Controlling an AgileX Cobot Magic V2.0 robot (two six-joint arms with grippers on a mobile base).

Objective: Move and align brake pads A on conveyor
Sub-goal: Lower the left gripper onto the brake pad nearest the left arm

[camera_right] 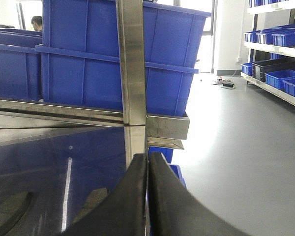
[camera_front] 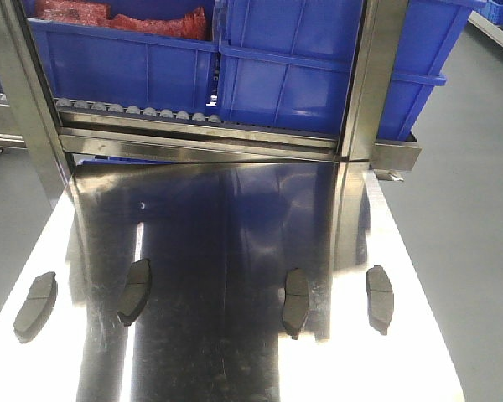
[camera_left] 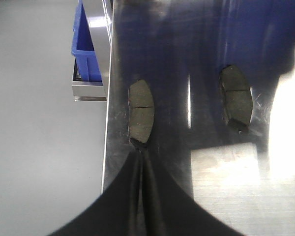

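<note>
brake pads A (camera_front: 296, 301) lie in a loose row across the near part of the shiny steel tabletop (camera_front: 235, 368), all four flat, long axis running roughly front to back, well apart from each other; outer two sit close to the table's side edges; each a little skewed.

left gripper (camera_left: 141, 150): jaws pressed together, nothing between them, tips well above the table, pointing towards one pad (camera_left: 141, 115) by the table edge, not touching it; another pad (camera_left: 236, 98) lies off to the side.

right gripper (camera_right: 148, 156): jaws closed on nothing, pointing at the steel upright (camera_right: 132, 59) at the table's far corner.

roller rack (camera_front: 134, 109) closes off the far end of the table; blue bins (camera_front: 302, 67) sit on it, one holding red bagged parts (camera_front: 126, 21); grey floor (camera_front: 478, 218) alongside; person (camera_right: 37, 22) and shelving with more bins (camera_right: 280, 44) in the background.
</note>
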